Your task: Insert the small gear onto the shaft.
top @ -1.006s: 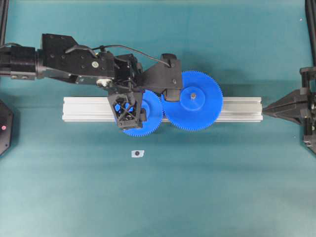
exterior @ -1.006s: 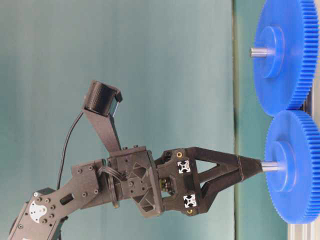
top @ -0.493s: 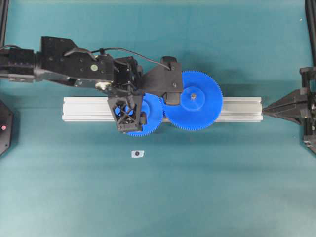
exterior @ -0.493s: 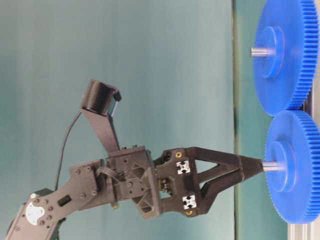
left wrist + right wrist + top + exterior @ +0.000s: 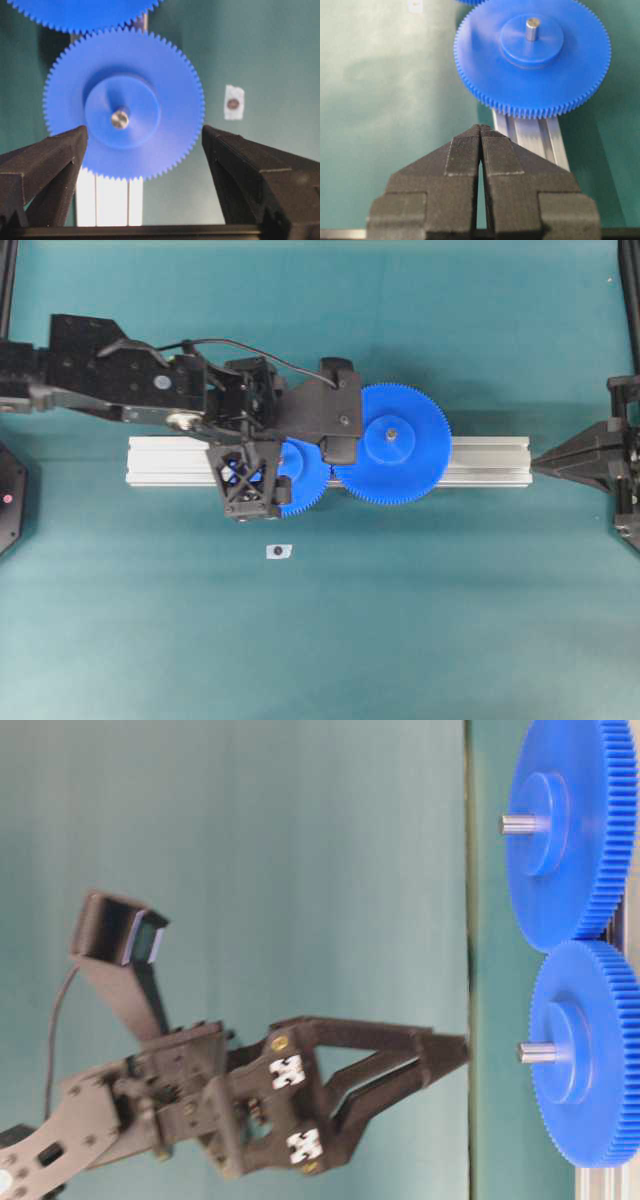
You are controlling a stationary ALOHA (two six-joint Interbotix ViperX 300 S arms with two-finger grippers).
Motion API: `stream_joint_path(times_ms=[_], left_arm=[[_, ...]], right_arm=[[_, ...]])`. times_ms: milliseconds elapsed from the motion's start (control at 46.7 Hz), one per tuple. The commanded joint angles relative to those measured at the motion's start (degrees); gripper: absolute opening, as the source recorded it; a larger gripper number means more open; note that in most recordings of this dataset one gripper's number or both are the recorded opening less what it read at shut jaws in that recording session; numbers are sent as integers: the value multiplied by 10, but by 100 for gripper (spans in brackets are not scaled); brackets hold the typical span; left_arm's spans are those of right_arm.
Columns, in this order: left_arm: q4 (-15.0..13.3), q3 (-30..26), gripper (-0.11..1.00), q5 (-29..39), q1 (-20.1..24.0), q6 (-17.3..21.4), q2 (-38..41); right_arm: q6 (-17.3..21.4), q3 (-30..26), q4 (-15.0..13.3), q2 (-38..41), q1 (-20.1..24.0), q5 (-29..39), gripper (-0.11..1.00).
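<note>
The small gear (image 5: 125,75), blue and finely toothed, sits on the shaft (image 5: 120,119), whose grey tip pokes out of the raised hub. In the table-level view the small gear (image 5: 592,1055) shows with the shaft (image 5: 536,1053) pin tip clear of my left gripper (image 5: 448,1056). In the overhead view my left gripper (image 5: 255,485) hangs over the small gear (image 5: 305,480). Seen from the left wrist, my left gripper (image 5: 144,130) is open and empty, fingers (image 5: 55,157) apart from the gear. My right gripper (image 5: 481,128) is shut and empty, parked at the right edge (image 5: 590,455).
The wider blue gear (image 5: 392,443) meshes with the small one on the aluminium rail (image 5: 480,460). A tiny white tag (image 5: 278,551) with a dark dot lies on the teal mat in front of the rail.
My left gripper has backed away from the shaft tip and risen, still open. The small gear stays on the shaft. The right arm has not moved.
</note>
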Motion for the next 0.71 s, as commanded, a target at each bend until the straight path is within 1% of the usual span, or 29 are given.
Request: stream_joint_path(times_ms=[0, 257, 685], left_arm=[[3, -16, 88, 10, -2, -4, -31], [3, -17, 87, 14, -10, -18, -53], [3, -18, 87, 14, -11, -18, -69]], right_arm=[[6, -6, 1, 3, -1, -6, 4], [6, -6, 1, 3, -1, -6, 4], [6, -7, 1, 3, -1, -6, 4]])
